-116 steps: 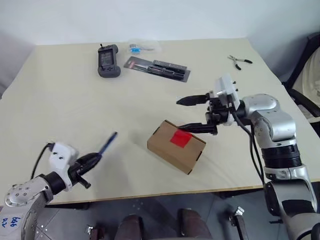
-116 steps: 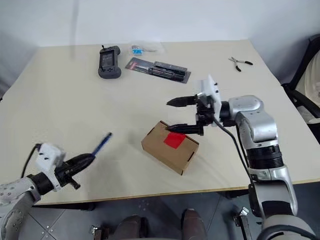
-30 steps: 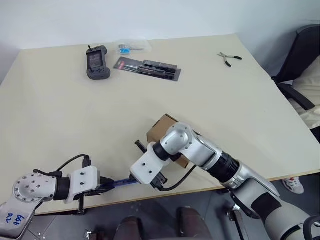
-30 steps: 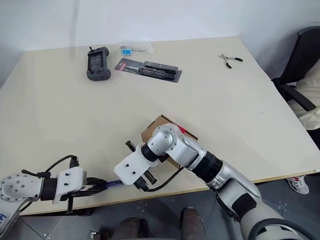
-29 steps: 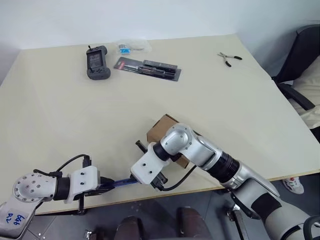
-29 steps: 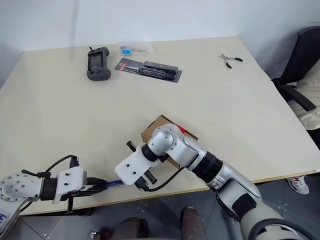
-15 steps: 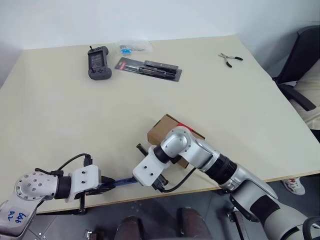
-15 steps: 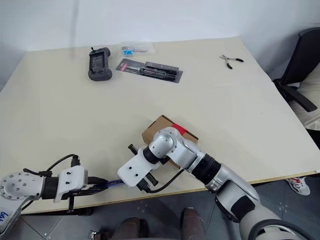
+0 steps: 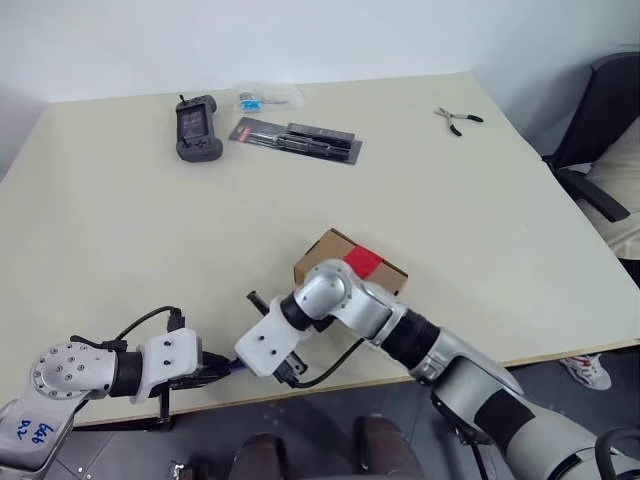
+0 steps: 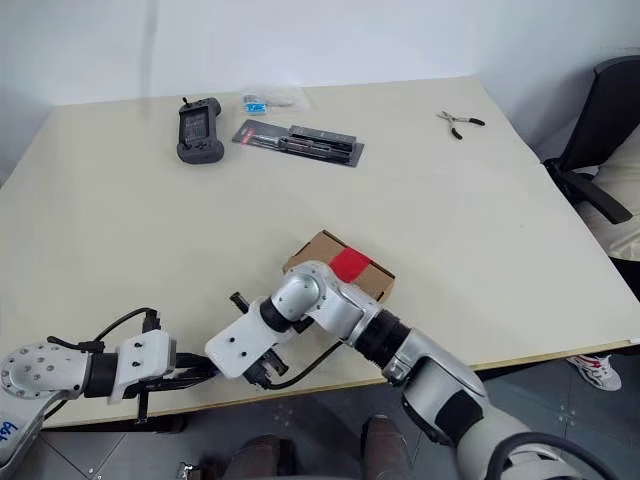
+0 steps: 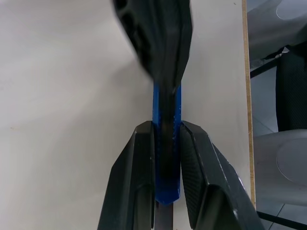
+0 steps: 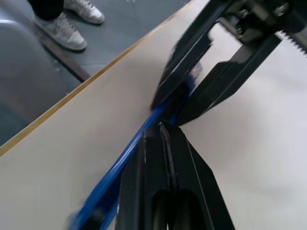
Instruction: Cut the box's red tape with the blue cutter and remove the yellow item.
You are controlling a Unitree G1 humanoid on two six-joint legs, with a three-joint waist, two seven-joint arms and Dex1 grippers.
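Observation:
The brown box (image 9: pixel 322 256) lies near the table's front edge, its red tape (image 9: pixel 362 262) facing up. My left gripper (image 11: pixel 166 125) is shut on the blue cutter (image 11: pixel 166 194) low over the front left of the table (image 9: pixel 120 250). My right arm reaches across in front of the box. My right gripper (image 12: pixel 163 125) is shut, and its tips meet the cutter (image 12: pixel 127 155) just ahead of the left gripper's fingers (image 12: pixel 192 62). The yellow item is out of view.
At the table's back stand a black handheld device (image 9: pixel 197 125), a long black blister pack (image 9: pixel 297 139) and a clear bag (image 9: pixel 262 97). Pliers (image 9: pixel 458 117) lie at the back right. A chair (image 9: pixel 600 110) with a seated person's leg (image 9: pixel 622 190) is off the right edge.
My right gripper has slid left along the front edge up to the cutter in my left gripper. The red tape now shows behind the right arm. My left arm has shifted and come down a little.

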